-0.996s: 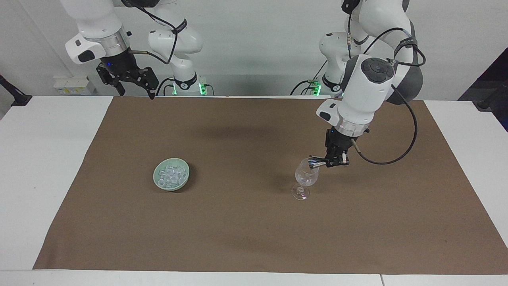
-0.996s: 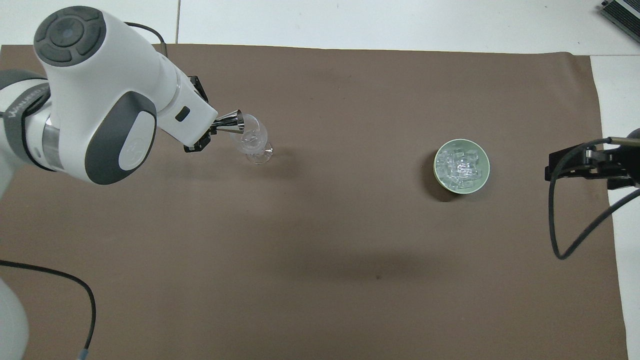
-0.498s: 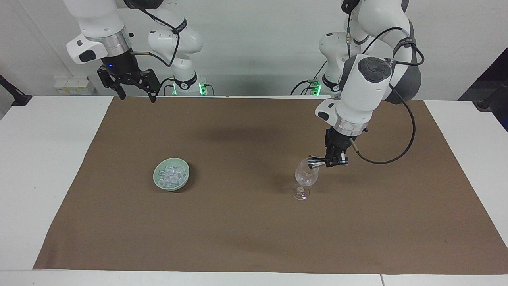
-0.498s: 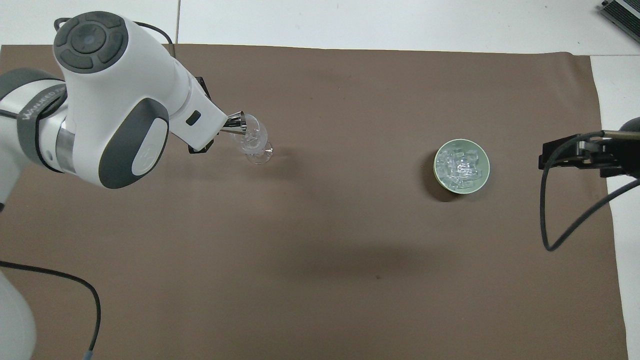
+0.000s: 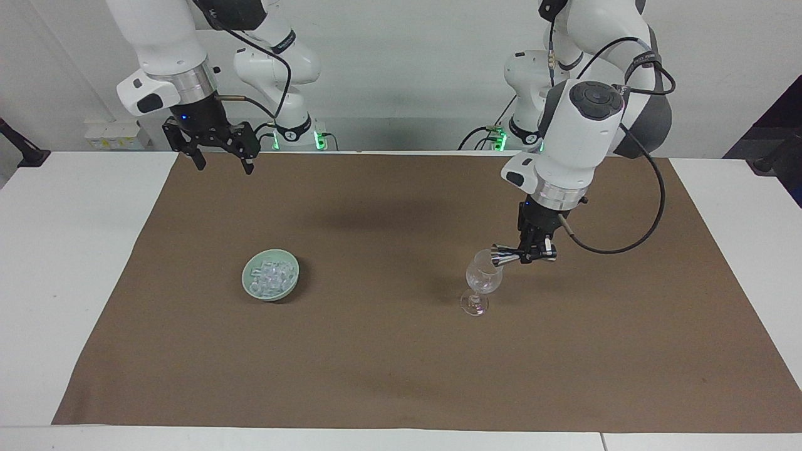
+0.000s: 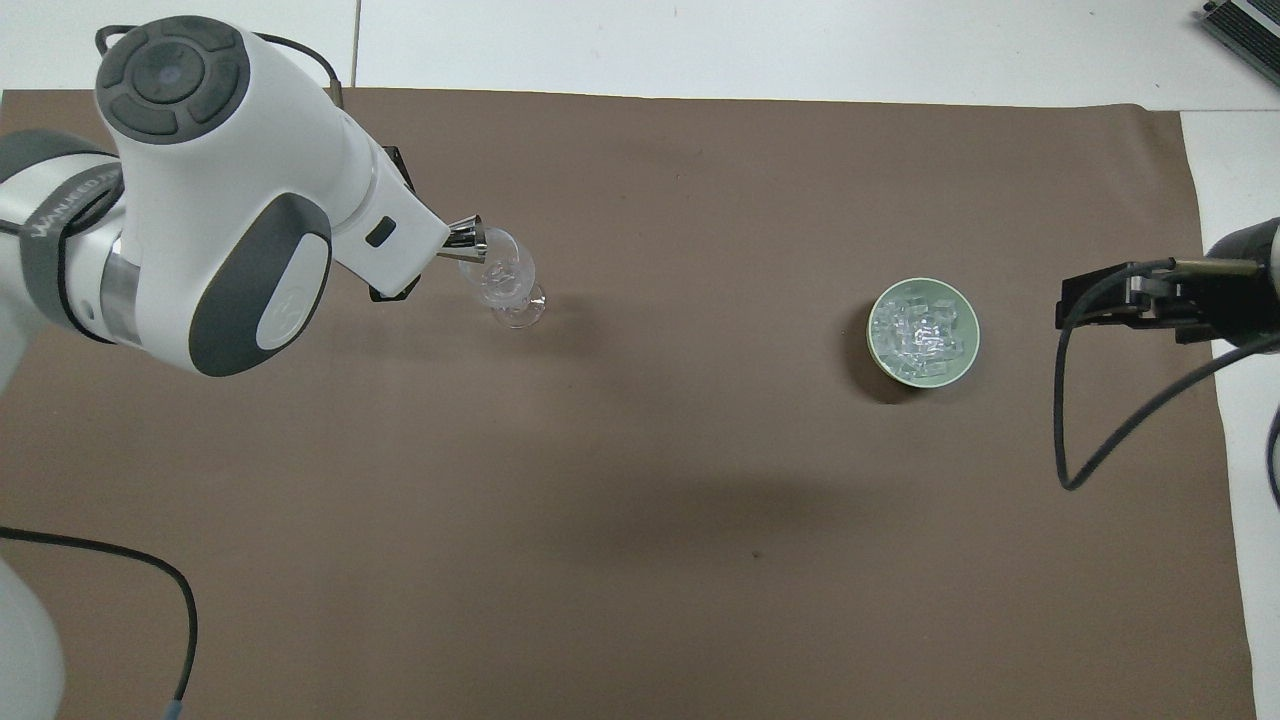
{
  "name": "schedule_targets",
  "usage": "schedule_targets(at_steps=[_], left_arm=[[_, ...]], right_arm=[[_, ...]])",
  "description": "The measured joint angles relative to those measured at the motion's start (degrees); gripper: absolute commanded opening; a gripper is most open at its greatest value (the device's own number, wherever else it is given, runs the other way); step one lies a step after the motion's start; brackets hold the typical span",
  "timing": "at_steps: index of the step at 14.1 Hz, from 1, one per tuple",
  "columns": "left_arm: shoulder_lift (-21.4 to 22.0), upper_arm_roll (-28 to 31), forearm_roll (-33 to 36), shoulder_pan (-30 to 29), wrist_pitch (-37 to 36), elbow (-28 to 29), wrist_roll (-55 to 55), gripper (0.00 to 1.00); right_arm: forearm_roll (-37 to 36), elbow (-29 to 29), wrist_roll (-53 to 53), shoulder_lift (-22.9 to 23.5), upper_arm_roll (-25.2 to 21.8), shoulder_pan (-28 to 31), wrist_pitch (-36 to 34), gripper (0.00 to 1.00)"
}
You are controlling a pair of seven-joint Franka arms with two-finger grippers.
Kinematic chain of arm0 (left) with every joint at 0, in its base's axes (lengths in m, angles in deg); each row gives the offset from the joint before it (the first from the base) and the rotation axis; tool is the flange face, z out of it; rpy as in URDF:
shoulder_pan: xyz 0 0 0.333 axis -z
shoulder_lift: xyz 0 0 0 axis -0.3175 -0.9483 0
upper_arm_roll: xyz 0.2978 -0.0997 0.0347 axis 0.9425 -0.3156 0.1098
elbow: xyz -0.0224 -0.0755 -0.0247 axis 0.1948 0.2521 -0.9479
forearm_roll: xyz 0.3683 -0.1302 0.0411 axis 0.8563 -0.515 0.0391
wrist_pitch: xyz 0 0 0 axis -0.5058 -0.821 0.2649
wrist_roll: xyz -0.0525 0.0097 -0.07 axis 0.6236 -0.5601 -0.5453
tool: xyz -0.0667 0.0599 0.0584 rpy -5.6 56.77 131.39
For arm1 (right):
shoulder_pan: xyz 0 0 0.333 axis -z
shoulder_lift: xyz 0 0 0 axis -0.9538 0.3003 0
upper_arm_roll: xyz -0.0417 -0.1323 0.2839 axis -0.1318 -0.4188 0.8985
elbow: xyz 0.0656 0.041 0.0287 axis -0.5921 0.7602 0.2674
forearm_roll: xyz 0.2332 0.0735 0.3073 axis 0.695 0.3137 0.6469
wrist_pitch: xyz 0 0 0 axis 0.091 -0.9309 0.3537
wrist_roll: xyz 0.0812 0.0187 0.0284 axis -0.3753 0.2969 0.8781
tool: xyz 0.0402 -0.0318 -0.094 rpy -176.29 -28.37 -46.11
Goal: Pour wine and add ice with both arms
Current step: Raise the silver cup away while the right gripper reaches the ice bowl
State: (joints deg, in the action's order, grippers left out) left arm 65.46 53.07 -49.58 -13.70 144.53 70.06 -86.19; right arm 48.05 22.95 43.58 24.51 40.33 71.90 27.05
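A clear stemmed wine glass [image 5: 482, 280] [image 6: 507, 287] stands on the brown mat toward the left arm's end. My left gripper [image 5: 537, 252] is shut on a small metal jigger [image 5: 502, 255] [image 6: 467, 236], which lies tipped on its side with its mouth at the glass's rim. A pale green bowl [image 5: 247, 279] [image 6: 872, 338] holds the ice [image 5: 273, 275] [image 6: 922, 328], a heap of small clear cubes, toward the right arm's end. My right gripper [image 5: 224, 164] [image 6: 1092, 305] is open and empty, raised over the mat's edge at the right arm's end.
The brown mat [image 5: 376, 363] covers most of the white table [image 5: 69, 263]. Black cables hang from both wrists. Nothing stands between the glass and the bowl.
My right gripper has moved toward the middle of the table and a little lower, staying open. My left arm shifted slightly; the jigger stays tipped at the glass's rim.
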Motion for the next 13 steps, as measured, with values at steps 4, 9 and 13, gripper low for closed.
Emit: schedule_targets(at_steps=[4,9,13], left_arm=[[0.04,0.38,-9.05,-3.67,-0.18,-0.14,-2.42,0.0],[-0.59,0.83,-26.81,-15.23,-4.56,0.19,-17.58,0.0],[-5.75,1.16,-45.08,-26.29,-12.58,1.43,-33.28,0.0]], right_arm=[[0.0,1.76,0.0,0.05,0.0,0.0,1.93,1.0],[0.0,4.51,0.0,1.1,-0.01,0.01,6.53,1.0],[0.0,8.71,0.0,2.76,-0.01,0.01,13.44,1.0]])
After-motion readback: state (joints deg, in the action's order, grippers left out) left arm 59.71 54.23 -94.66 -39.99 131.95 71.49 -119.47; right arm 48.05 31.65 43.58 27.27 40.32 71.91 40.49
